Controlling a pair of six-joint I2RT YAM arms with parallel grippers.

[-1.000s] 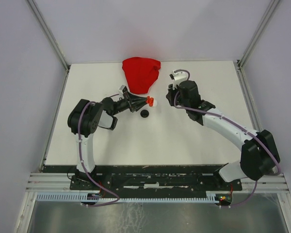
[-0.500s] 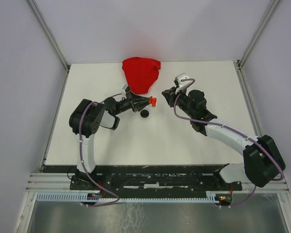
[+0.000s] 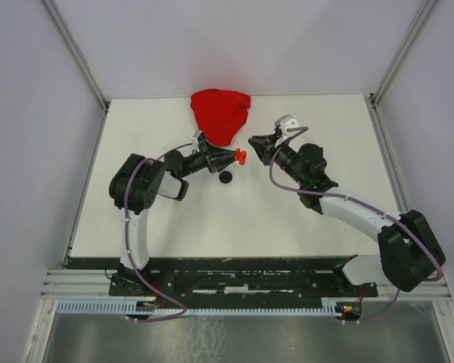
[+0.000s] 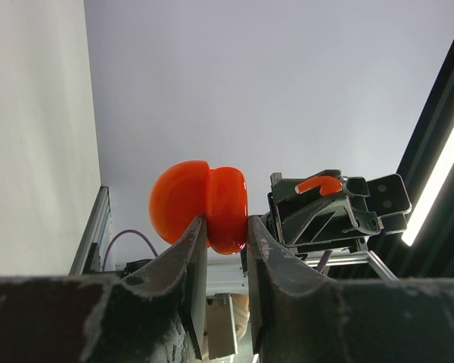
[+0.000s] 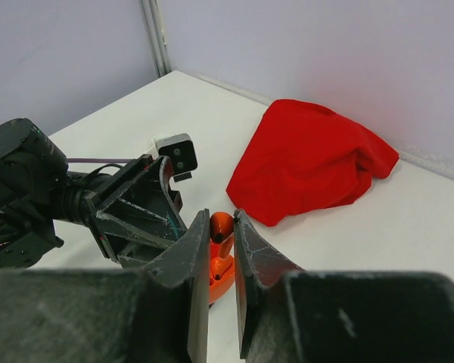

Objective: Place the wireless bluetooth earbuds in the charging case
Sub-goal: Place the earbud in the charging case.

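The left arm (image 3: 140, 185) is folded at its elbow, with the forearm running level to the right towards the middle of the table (image 3: 287, 219). The left gripper (image 3: 234, 156) is closed narrowly on a red charging case (image 4: 200, 206), and its two fingers pinch the hinged shell at its lower edge so that both rounded halves stand above the fingertips. The right arm (image 3: 348, 208) stretches from its base up and to the left in a long line, its wrist turned towards the other arm. The right gripper (image 3: 252, 142) is shut to a thin gap on a red earbud (image 4: 320, 184) — seen from the left wrist, the bud lies crosswise between the fingertips. The two grippers face each other above the table, just in front of the red cloth (image 3: 221, 113). The bud is higher up than the case, with a clear gap between them. A small black round object (image 3: 226, 177) lies on the table just below the case.
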